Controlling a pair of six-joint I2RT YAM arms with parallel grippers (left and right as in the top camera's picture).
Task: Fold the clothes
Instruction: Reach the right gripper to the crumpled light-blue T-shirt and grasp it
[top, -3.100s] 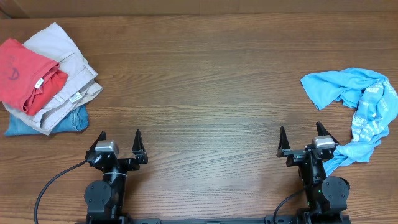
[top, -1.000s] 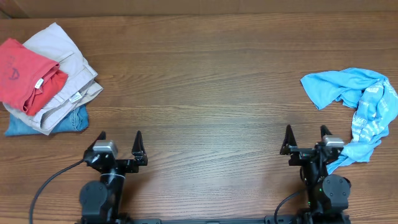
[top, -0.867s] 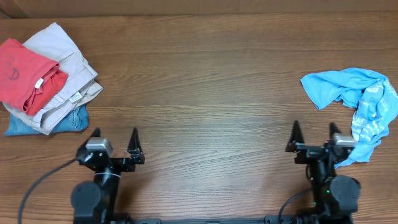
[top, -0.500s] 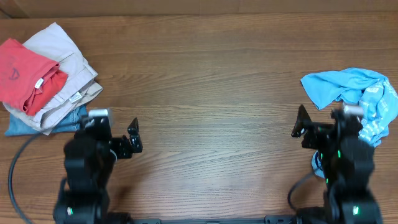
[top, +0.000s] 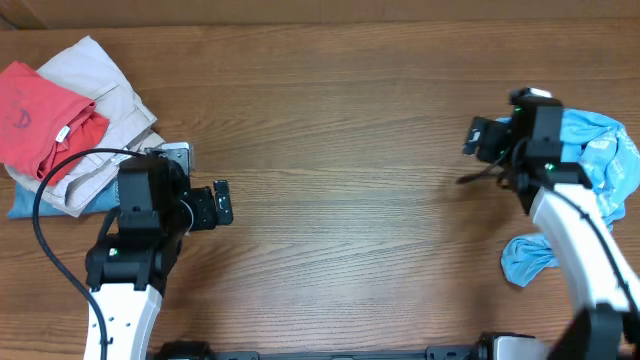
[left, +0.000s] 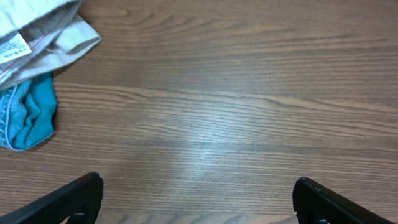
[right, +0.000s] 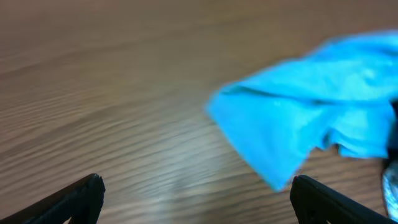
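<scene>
The right gripper (right: 196, 186) hangs with its jaws spread wide and nothing between them, over bare wood just short of the near edge of the sky-blue T-shirt (right: 298, 124); its wrist view is blurred. Seen from overhead, the shirt (top: 605, 135) lies crumpled in a heap at the far right side of the wooden table (top: 340, 100), partly hidden under the right arm, with a loose bunch of the same blue cloth lying closer to the front edge beside that arm. Across the table, the left gripper (left: 198, 190) is likewise fully spread and empty, poised over open wood. Beside it, at the left side of the table, sits a stack of other garments: a red T-shirt (top: 35, 105) on top, beige trousers (top: 100, 75) beneath it, and blue denim (top: 25, 200) at the bottom, one corner of which shows in the left wrist view. The two piles lie well apart.
</scene>
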